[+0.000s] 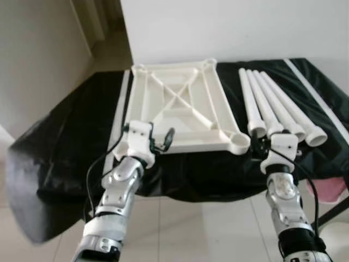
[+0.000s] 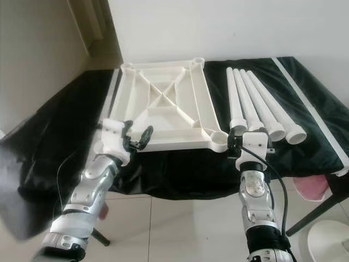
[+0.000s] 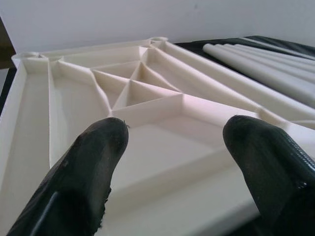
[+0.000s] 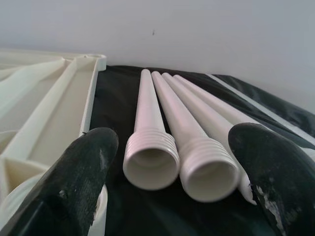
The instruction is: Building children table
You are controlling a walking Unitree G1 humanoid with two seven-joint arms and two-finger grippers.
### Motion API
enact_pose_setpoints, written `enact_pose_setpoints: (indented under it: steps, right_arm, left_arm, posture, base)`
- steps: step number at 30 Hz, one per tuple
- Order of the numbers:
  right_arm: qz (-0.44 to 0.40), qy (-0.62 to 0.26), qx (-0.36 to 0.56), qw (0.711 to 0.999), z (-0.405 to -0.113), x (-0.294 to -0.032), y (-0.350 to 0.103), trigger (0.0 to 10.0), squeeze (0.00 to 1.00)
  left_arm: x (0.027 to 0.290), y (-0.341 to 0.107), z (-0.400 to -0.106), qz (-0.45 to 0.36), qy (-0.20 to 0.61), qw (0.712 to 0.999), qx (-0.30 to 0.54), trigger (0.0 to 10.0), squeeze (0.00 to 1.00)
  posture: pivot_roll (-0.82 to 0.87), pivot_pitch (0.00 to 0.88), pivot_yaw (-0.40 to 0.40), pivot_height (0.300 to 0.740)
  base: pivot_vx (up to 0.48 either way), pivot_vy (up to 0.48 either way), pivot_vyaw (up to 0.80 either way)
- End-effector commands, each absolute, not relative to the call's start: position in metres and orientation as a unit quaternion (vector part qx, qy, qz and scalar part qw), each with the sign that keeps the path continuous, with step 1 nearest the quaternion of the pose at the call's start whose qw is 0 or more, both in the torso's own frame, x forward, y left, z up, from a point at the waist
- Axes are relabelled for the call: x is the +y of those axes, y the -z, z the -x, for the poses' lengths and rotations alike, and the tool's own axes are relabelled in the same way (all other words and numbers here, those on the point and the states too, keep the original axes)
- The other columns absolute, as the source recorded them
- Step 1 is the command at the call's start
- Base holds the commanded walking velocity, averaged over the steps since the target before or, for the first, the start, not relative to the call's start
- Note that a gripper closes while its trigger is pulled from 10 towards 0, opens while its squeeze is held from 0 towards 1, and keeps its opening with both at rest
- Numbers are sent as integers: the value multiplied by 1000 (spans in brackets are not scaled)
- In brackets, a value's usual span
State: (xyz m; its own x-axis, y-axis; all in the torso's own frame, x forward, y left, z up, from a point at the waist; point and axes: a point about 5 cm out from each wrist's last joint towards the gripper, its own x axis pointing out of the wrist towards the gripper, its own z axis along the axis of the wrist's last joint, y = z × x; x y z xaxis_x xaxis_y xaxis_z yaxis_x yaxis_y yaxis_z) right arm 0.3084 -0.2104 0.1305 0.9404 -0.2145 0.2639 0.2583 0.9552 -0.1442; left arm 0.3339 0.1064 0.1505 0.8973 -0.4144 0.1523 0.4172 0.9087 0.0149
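A cream plastic tabletop (image 1: 180,103) lies upside down on the black cloth, its ribbed underside and corner sockets facing up. Several white legs (image 1: 272,103) lie side by side to its right, threaded ends (image 4: 150,157) toward me. My left gripper (image 1: 162,142) is open at the tabletop's near left edge, its fingers (image 3: 93,162) just above the rim with nothing between them. My right gripper (image 1: 260,146) is open at the table's front edge, just short of the legs' threaded ends and beside the near right corner socket (image 1: 238,143).
A black cloth (image 1: 65,136) covers the work table and hangs over its front and left sides. A white wall stands right behind it. A white strip (image 1: 322,103) runs along the cloth's right side. Something pink (image 1: 327,191) sits low at the right, above tiled floor.
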Motion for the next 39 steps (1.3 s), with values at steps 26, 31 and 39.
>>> enact_pose_setpoints:
  steps: [26,31,39]
  right_arm:
    - [83,116,-127,981,-306,-209,-133,10000,0]
    - [80,127,-131,980,-307,-212,-136,10000,0]
    - [70,128,-139,980,-311,-215,-150,10000,0]
  left_arm:
    - [105,-159,-333,57,212,972,-85,10000,0]
    - [101,-164,-332,62,237,965,-92,10000,0]
    - [90,-179,-326,57,320,940,-107,10000,0]
  posture:
    - [-77,33,58,740]
    - [-80,34,62,740]
    - [-83,38,63,740]
  base:
    - [168,0,-277]
    - [0,0,0]
    - [0,0,0]
